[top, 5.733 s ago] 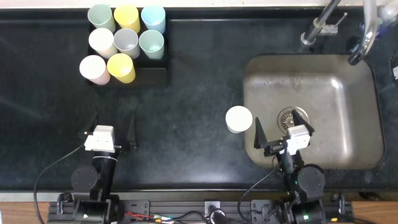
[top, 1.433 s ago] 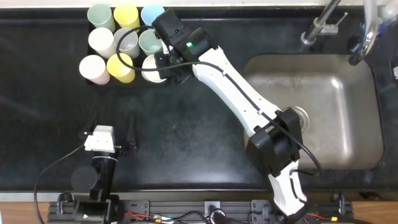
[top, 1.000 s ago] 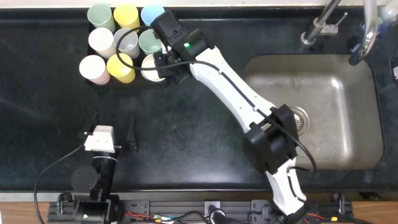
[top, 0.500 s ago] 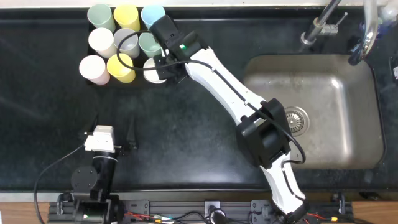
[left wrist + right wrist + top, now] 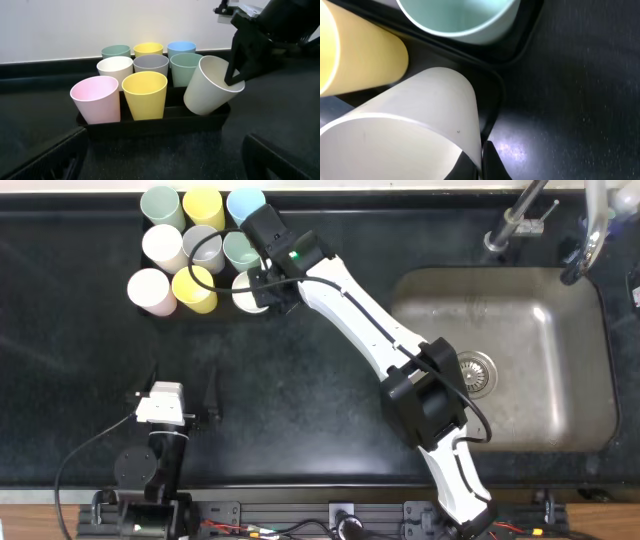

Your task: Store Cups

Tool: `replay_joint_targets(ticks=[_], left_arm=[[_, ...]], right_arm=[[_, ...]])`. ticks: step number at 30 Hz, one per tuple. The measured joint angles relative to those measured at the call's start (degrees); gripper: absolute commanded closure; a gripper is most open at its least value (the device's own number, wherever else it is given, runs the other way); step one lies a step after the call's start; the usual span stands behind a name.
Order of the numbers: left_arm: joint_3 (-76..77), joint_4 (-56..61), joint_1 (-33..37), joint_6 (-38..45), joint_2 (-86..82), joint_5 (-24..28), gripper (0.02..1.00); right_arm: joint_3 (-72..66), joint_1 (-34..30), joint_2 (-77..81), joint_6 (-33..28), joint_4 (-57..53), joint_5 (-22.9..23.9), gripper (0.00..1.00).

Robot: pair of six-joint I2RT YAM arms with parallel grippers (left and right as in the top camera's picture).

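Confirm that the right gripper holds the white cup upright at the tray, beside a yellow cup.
Not upright: the left wrist view shows the white cup tilted. The right gripper does hold it at the tray, beside the yellow cup.

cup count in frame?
9. Tray back row: back green cup, back yellow cup, blue cup; middle: white cup, grey cup, middle green cup; front: pink cup, front yellow cup. Ninth: cream cup tilted in right gripper at tray's front corner.

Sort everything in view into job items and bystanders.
Job: tilted cup, gripped by the right pincer; tray; eight standing cups in it.
Bystanders: left pincer, open; sink; faucet; counter.
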Motion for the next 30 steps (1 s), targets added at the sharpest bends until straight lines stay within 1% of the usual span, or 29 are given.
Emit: replay_joint_targets(ticks=[4,7,14,22,26,30], left_arm=[[0.0,0.0,0.0,0.0,0.0,0.0,0.02],[0.0,0.0,0.0,0.0,0.0,0.0,0.018],[0.0,0.0,0.0,0.0,0.0,0.0,0.018],[0.0,0.0,0.0,0.0,0.0,0.0,0.018],[0.0,0.0,0.0,0.0,0.0,0.0,0.018],[0.0,0.0,0.0,0.0,0.0,0.0,0.018]], right_arm=[[0.02,0.0,0.0,0.0,-0.39,-0.02,0.908],[0.02,0.0,0.0,0.22,-0.39,-0.04,0.776],[0.02,0.04,0.0,0.2,-0.57,-0.02,0.638],[0.0,-0.07,-0.44,-0.5,-0.63,-0.02,0.592],[-0.57,-0.5,-4.37,-1.88,-0.94,0.35,0.509],[-0.66,-2.82,-13.46,-4.79,-2.6,0.37,0.4]])
